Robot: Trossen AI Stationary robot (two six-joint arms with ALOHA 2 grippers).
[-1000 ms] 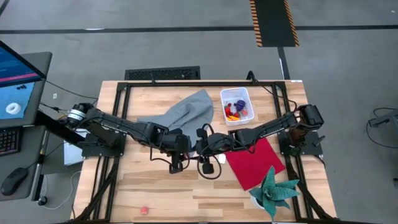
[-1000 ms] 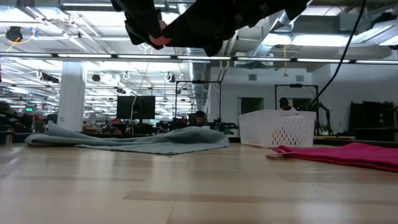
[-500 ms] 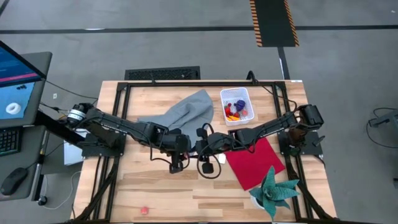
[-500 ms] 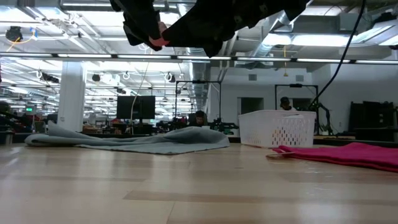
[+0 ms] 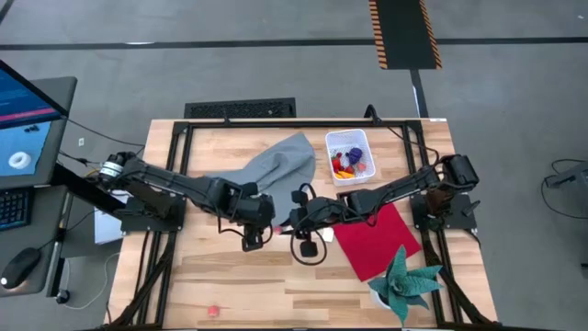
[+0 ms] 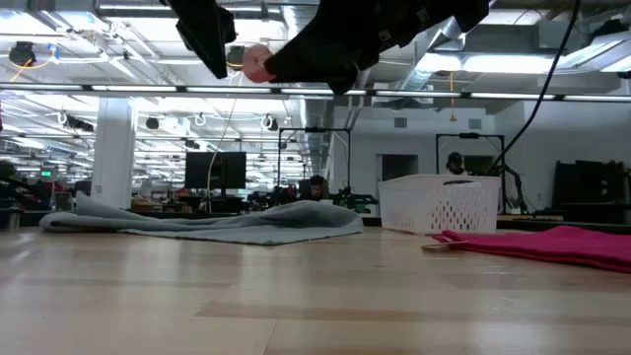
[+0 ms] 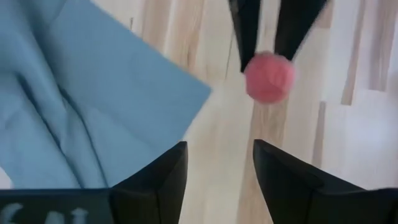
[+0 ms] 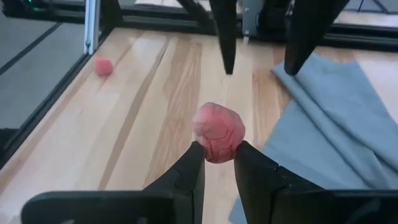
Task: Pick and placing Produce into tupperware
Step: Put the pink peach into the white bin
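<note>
A small pink berry [image 8: 219, 132], one piece of the produce, hangs over the table's middle with my right gripper [image 8: 219, 163] shut on it. It also shows as a pink berry [image 6: 258, 62] high above the tabletop in the low view. My left gripper [image 7: 217, 168] stands open just left of the berry [image 7: 268, 76], apart from it, with nothing between its fingers. The white tupperware [image 5: 350, 156] stands at the far right and holds several coloured pieces. Another pink piece [image 5: 213, 311] lies near the table's near edge. My right gripper pinches the berry's lower sides [image 8: 211, 151] between its two fingertips. The fingers come from the table's right, slanting a little downward. The berry sits at their free ends, lifted well clear of the table.
A grey cloth [image 5: 276, 165] lies spread at the far middle, next to the tupperware. A red cloth [image 5: 377, 237] lies at the right, and a green toy plant [image 5: 404, 280] stands at the near right corner. Bare wood shows at the near left.
My left gripper, which stood at the berry, has let go of it and drawn back up and toward the table's left, tipping steeper. The berry has stayed in place in my right gripper, which has kept still.
</note>
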